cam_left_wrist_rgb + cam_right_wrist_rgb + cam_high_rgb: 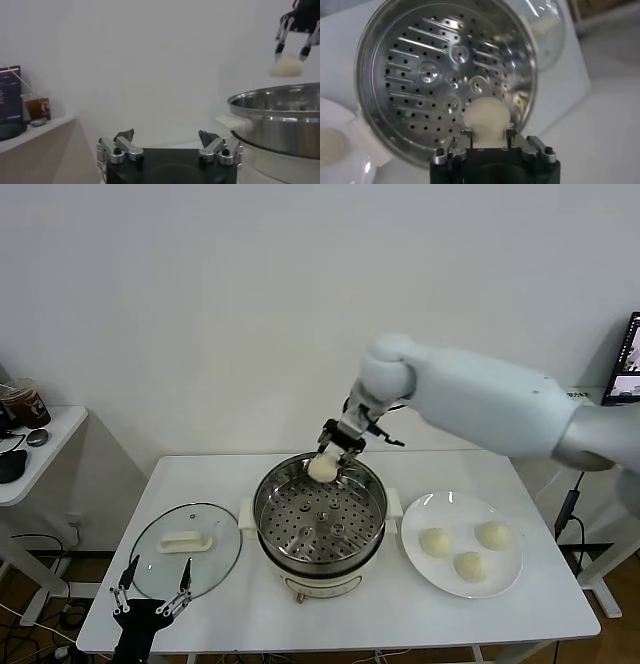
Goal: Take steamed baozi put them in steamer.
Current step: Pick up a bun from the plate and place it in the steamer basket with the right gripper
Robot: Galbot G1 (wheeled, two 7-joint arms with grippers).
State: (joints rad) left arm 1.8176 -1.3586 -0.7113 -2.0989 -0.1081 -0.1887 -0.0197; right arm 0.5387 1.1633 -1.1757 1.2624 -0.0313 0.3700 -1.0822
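1. White wall behind, and a white surface (500, 624) in front of it carries everything, with the steamer (320, 519) at its middle.
2. One baozi (323, 469) hangs over the steamer's far rim, above the perforated tray, not touching it. It is round, so no long axis can be told; its domed side faces up toward the gripper in the left wrist view.
3. The right gripper (337, 446) reaches in from beyond the steamer, pointing down, its fingers close on either side of the baozi's top, clamping it.
4. Three more baozi (466, 549) lie on the white plate (420, 569) just right of the steamer.
5. Left of the steamer lies the glass lid (150, 559), flat, handle up.
6. The left gripper (152, 596) waits at the surface's near edge, beside the lid, fingers spread wide and holding nothing.
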